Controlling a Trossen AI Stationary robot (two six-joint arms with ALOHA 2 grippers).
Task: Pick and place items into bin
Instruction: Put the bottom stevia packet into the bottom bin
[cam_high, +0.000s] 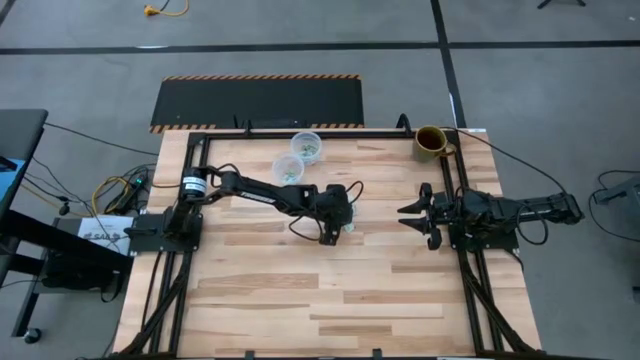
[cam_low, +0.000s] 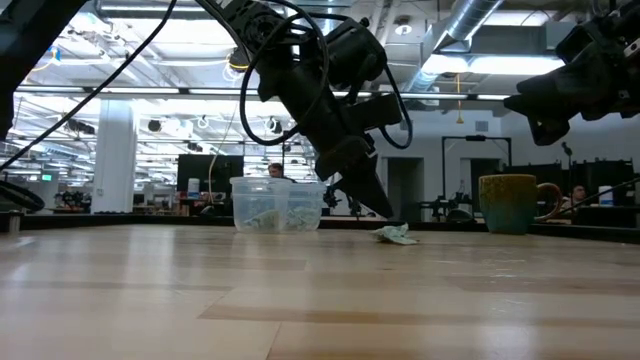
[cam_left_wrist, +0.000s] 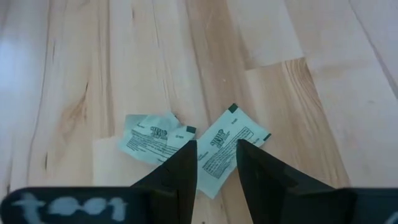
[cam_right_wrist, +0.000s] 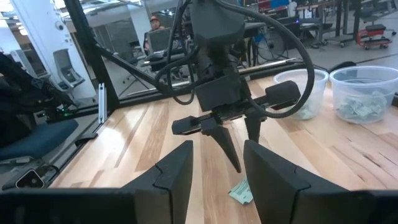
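Two pale green-and-white packets lie flat on the table near its middle: one packet (cam_left_wrist: 227, 149) and a second, crumpled one (cam_left_wrist: 152, 138) beside it, seen together as a small pale spot (cam_high: 350, 231) (cam_low: 397, 235). My left gripper (cam_left_wrist: 216, 144) (cam_high: 333, 234) (cam_low: 380, 205) points down over them, open, a finger on either side of the first packet, tips just above the wood. My right gripper (cam_high: 405, 216) (cam_right_wrist: 217, 144) waits open near the table's right side, facing the left one.
Two clear plastic cups (cam_high: 306, 145) (cam_high: 288, 168) holding several packets stand toward the far edge, also in the low view (cam_low: 277, 205). A green and brown mug (cam_high: 432, 141) (cam_low: 508, 203) sits at the far right corner. Bare wood (cam_high: 330, 300) spreads over the near half.
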